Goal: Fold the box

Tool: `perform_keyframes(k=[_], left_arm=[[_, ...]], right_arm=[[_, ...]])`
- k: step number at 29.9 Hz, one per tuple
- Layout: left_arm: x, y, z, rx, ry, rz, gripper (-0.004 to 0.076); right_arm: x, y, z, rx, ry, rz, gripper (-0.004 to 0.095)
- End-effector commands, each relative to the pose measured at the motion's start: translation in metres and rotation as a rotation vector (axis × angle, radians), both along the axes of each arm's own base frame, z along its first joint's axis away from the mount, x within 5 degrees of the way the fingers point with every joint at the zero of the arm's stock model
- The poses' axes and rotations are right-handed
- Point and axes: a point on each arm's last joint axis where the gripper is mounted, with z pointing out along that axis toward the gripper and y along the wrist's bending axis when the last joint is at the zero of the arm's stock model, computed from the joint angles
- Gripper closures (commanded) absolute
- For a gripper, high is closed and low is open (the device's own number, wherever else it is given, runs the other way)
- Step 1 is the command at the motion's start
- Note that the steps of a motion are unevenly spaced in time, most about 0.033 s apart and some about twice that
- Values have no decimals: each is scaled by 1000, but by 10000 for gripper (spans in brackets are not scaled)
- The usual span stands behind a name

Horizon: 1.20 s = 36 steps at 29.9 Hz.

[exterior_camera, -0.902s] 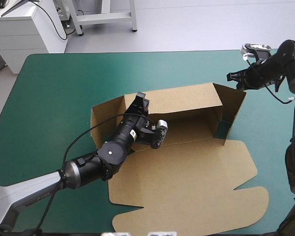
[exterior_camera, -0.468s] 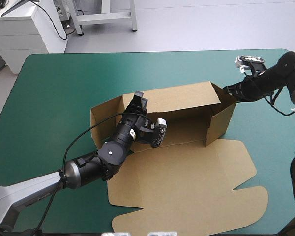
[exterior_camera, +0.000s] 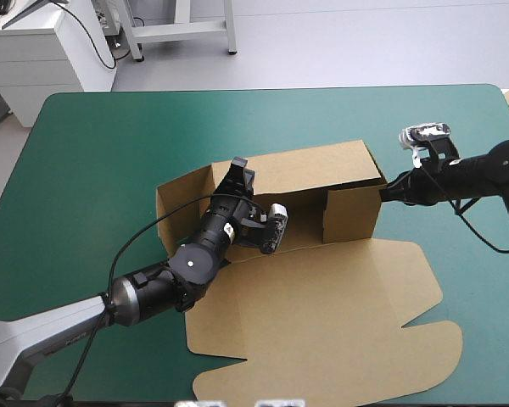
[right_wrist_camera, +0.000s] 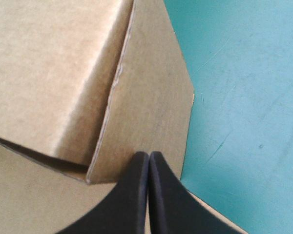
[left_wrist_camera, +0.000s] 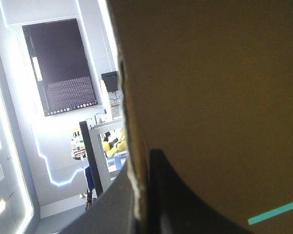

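Right fingers (right_wrist_camera: 135, 200), closed, pushed the box flap (exterior_camera: 352, 216) inward; left fingers (left_wrist_camera: 178, 207) grip its wall (exterior_camera: 301, 170).

Left arm (exterior_camera: 165, 288): black cylindrical segments, rounded joints. Small white dot (exterior_camera: 191, 264) on one segment, pale label (exterior_camera: 227, 229) near wrist. Silver ring (exterior_camera: 117, 307) where black meets grey lower link (exterior_camera: 42, 335). Left gripper (exterior_camera: 242, 168): black, blocky. Right arm (exterior_camera: 483, 172): black, matte, rounded links. Right gripper (right_wrist_camera: 149, 155): two black fingers (right_wrist_camera: 171, 204), smooth curved fins, broad bases, thin tips.
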Motion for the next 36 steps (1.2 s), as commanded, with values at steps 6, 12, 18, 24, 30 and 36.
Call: perform_keyframes(k=[6,12,18,24,30,36], left_arm=[[1,4,22,13,-112,7,731],[1,4,22,13,-112,7,731],[1,4,22,13,-112,7,731],[1,4,22,13,-112,7,731],[1,4,22,13,-112,7,731],[1,4,22,13,-112,7,731]], right_arm=[[-14,4,8,-7,-72,76,926],[-18,7,8,-5,-70,153,818],[-20,8,8,-19,-78,194,537],[-17,6,8,-65,-140,221,266],[-18,7,8,-61,-121,222,241],[-26,11,16,21,-4,230,359]])
